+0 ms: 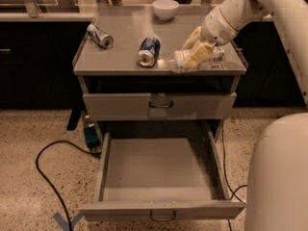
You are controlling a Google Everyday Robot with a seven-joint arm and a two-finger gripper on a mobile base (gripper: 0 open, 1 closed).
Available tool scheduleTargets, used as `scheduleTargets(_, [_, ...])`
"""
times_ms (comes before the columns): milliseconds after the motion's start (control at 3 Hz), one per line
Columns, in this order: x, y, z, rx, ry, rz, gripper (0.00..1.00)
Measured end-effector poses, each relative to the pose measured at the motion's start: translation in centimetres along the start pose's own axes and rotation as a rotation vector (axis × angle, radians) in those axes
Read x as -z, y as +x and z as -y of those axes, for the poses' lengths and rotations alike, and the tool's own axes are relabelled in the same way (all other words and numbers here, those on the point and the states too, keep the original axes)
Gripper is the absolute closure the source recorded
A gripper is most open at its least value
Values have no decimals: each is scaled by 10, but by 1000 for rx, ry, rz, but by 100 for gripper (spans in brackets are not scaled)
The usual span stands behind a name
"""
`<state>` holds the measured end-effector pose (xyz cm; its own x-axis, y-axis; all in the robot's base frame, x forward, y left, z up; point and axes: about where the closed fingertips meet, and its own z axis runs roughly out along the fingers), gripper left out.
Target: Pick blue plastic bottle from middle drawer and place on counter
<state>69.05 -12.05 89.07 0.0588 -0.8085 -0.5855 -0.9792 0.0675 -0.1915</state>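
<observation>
Speckled floor [38, 129] runs beneath a grey drawer cabinet [159, 105] set against a dark wall, with a black cable [45, 177] looping at its lower left. On top lies the counter [125, 32], a flat grey sheet with a low rim along its sides.

The gripper [189, 56] sits over the counter's front right corner, reached in from the upper right on the white arm [231, 13]. Its yellowish fingers [198, 57] are clamped across the blue plastic bottle [174, 61] — one behind the body, one in front. The bottle lies on its side, parallel to the front edge, white cap pointing left and labelled end toward the right rim. Whether it rests on the metal or hangs just above it cannot be told.

Just left of the cap lies a dented blue-and-silver can [148, 51], very near it. A second can [100, 36] lies well apart by the left rim, and a white bowl [165, 8] stands at the back. Bare counter shows between the two cans and behind the bottle, toward the bowl; in front, the bottle is close to the counter's edge.

Below, the upper drawer [120, 107] is closed. The middle drawer [159, 167] is pulled fully out toward the camera — flat grey floor, low side walls, dark loop handle [162, 218] at the front. At lower right the robot's white body [279, 177] stands just beside the drawer's right corner.
</observation>
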Motion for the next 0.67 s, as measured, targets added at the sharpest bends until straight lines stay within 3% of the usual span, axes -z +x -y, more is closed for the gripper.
scheduleTargets(333, [11,1,18,1,50,17,100])
scheduleTargets(667, [6,3,18,-4,47,21,100])
